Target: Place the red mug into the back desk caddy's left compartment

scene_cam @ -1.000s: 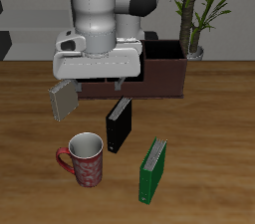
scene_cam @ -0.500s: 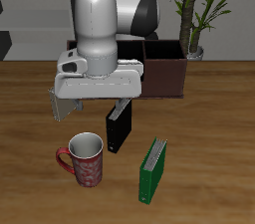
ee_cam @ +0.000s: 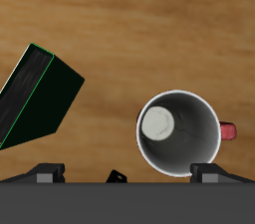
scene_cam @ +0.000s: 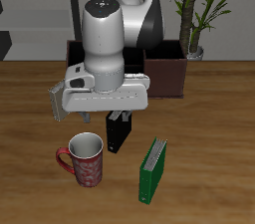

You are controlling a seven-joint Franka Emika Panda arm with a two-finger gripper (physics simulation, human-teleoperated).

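The red mug (scene_cam: 86, 161) with pale speckles stands upright near the table's front, its handle pointing away from the books. In the wrist view the red mug (ee_cam: 180, 133) shows its white-grey inside from above. My gripper (scene_cam: 103, 115) hangs open and empty above the table, just behind and above the mug. In the wrist view the gripper (ee_cam: 129, 174) has its fingertips (ee_cam: 46, 173) spread wide, and the mug lies off to one side between them. The back desk caddy (scene_cam: 167, 72), dark brown, stands at the table's back, largely hidden by my arm. One black-walled end section (scene_cam: 165, 50) shows.
A black book (scene_cam: 117, 136) stands beside the mug; it also shows in the wrist view (ee_cam: 35, 99). A green book (scene_cam: 152, 171) stands nearer the front edge. A grey object (scene_cam: 60, 100) is partly hidden by my hand. A potted plant (scene_cam: 199, 9) stands beside the caddy.
My arm has moved forward from the caddy toward the table's front and lowered, bringing the open gripper closer above the mug. The mug and books have not moved.
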